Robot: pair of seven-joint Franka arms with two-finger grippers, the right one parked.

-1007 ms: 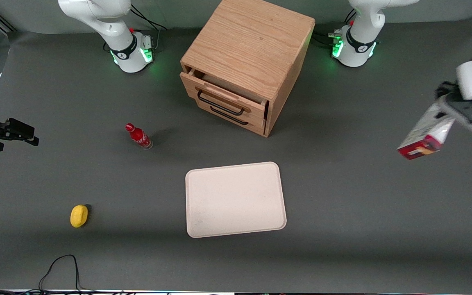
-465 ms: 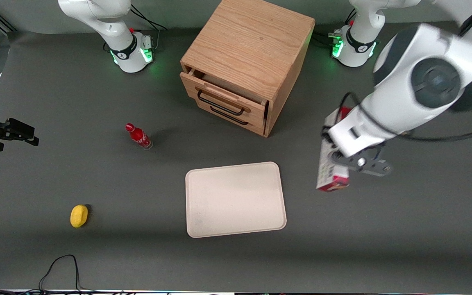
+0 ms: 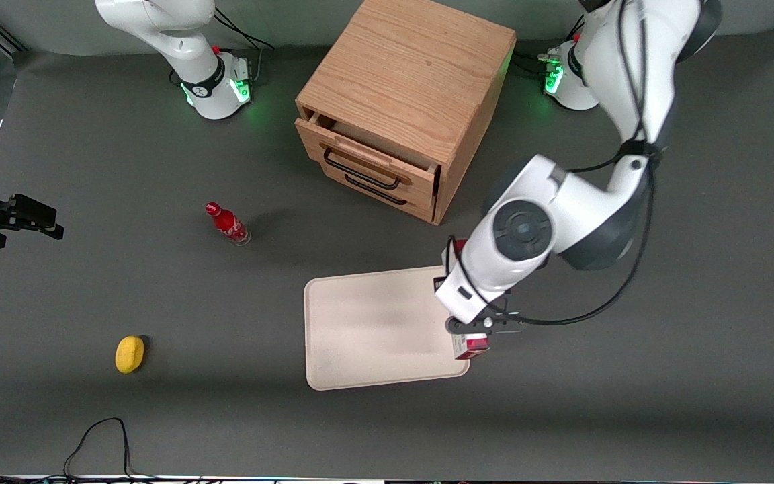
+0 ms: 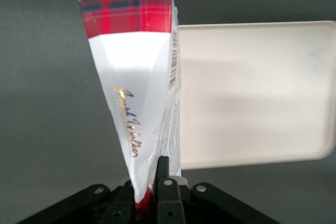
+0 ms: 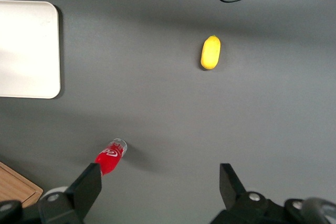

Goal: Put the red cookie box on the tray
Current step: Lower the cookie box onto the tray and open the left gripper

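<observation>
My left gripper [image 3: 471,331] is shut on the red cookie box [image 3: 471,345] and holds it above the edge of the tray [image 3: 373,329] that faces the working arm's end of the table. In the front view the wrist hides most of the box; only its red end shows. In the left wrist view the box [image 4: 136,93] shows a white face with gold script and a red tartan end, pinched between the fingers [image 4: 164,169] of the gripper [image 4: 149,178]. The pale cream tray [image 4: 252,93] lies below and beside the box, with nothing on it.
A wooden drawer cabinet [image 3: 407,101] with its top drawer slightly open stands farther from the front camera than the tray. A small red-capped bottle [image 3: 227,224] and a yellow lemon-like object [image 3: 130,353] lie toward the parked arm's end. A black cable [image 3: 98,437] lies near the front edge.
The left arm has swung in from the working arm's end of the table with the box in its gripper and now hangs over the tray's edge. Nothing else moved.
</observation>
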